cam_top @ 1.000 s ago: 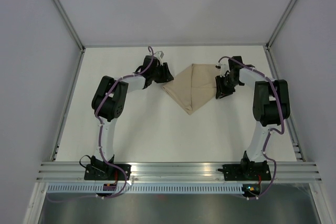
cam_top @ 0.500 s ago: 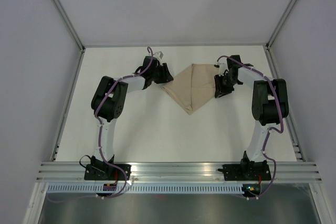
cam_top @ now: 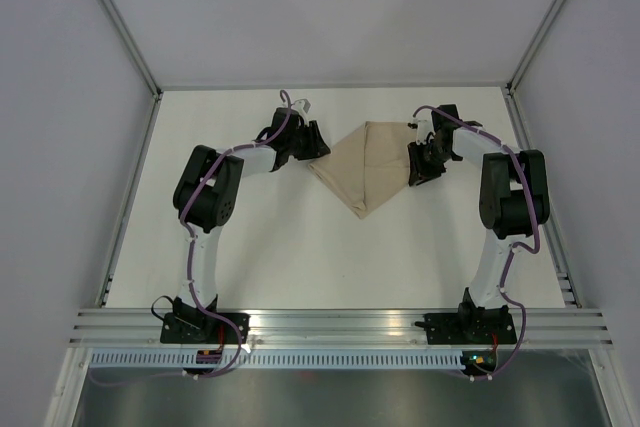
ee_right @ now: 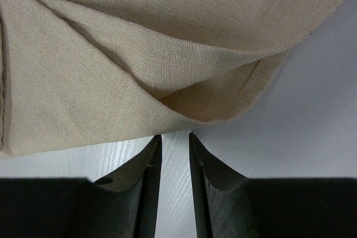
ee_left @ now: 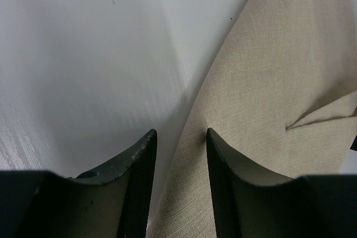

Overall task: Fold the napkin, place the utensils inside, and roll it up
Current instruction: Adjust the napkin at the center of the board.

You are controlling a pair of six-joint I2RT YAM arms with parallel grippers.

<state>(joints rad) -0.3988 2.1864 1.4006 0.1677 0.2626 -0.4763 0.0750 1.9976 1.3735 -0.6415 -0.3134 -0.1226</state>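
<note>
Since one second ago: right hand [cam_top: 417, 165] nudged slightly inward toward napkin [cam_top: 365, 162]; left hand [cam_top: 314, 142] and cloth unmoved. Napkin: beige weave, folded into kite shape with layered flaps, flat on table [cam_top: 300, 247], between both hands, point toward arm bases. Left hand spread, cloth edge running into gap between tips, nothing pinched. Right hand slightly parted, bare table in gap, curled hemmed corner just ahead of tips.

White table [cam_top: 330, 257], pale grey enclosure walls [cam_top: 330, 17], aluminium rail [cam_top: 340, 322] along the near edge
</note>
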